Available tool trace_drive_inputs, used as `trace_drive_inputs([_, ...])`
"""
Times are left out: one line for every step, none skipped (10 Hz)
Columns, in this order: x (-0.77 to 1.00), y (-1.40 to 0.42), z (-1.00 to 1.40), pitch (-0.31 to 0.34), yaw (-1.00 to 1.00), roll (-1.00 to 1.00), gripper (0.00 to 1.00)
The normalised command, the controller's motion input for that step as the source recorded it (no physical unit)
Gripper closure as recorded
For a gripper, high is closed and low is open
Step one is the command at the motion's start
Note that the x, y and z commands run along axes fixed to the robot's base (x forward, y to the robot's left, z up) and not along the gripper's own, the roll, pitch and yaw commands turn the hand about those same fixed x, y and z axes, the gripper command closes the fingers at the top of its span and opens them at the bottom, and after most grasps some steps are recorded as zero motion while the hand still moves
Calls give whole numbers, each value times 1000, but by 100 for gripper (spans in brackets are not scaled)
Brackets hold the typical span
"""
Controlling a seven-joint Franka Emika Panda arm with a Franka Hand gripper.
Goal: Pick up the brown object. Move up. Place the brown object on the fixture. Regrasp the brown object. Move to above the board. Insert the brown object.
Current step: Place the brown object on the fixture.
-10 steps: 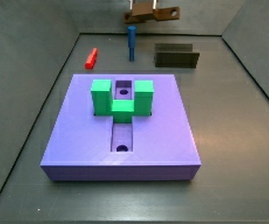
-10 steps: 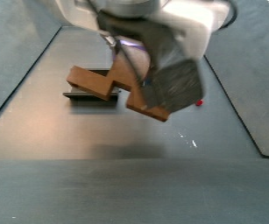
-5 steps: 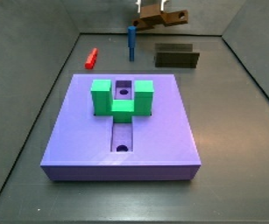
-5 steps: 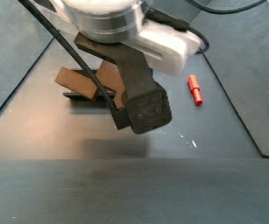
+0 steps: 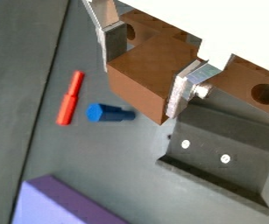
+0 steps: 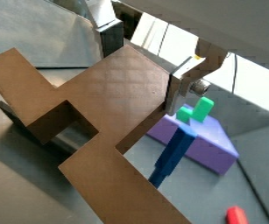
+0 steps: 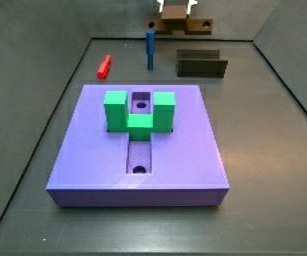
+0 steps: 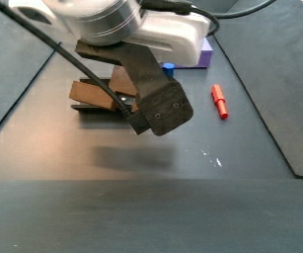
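The jaws (image 5: 148, 66) are clamped on the brown object (image 5: 143, 74), which sits between the silver fingers (image 5: 189, 83) and is held in the air just above the fixture (image 5: 224, 157), well apart from the board (image 7: 140, 140).

Grey floor (image 7: 263, 150) (board (image 7: 183, 150), fixture (image 7: 203, 66), pegs)

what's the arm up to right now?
The gripper is shut on the brown object, holding it in the air above the fixture at the far end of the floor. The board with its green U-shaped piece sits untouched. The red peg lies on the floor, and the blue peg stands beside it.
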Motion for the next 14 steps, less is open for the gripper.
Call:
trace_drive_inputs([874, 0, 0, 243, 0, -751, 100])
trace_drive_inputs([774, 169, 0, 0, 0, -934, 100])
trace_drive_inputs([783, 171, 0, -109, 0, -723, 100])
trace_drive_inputs([683, 49, -37, -343, 0, -560, 100])
trace_drive_inputs([717, 0, -17, -297, 0, -494, 100])
trace_drive_inputs([691, 0, 0, 497, 243, -126, 100])
trace_drive_inputs([-46, 57, 0, 0, 0, 0, 100])
trace_drive_inputs([734, -49, 0, 169, 349, 0, 100])
trace_drive_inputs([997, -209, 51, 151, 177, 0, 100])
trace_drive_inputs([1000, -220, 0, 46, 46, 0, 100])
trace_drive_inputs([1000, -251, 0, 0, 0, 0, 100])
trace_drive_inputs([1000, -229, 0, 0, 0, -23, 100])
trace_drive_inputs([1000, -171, 0, -20, 0, -43, 100])
trace_drive_inputs([1000, -171, 0, -29, 0, -29, 100])
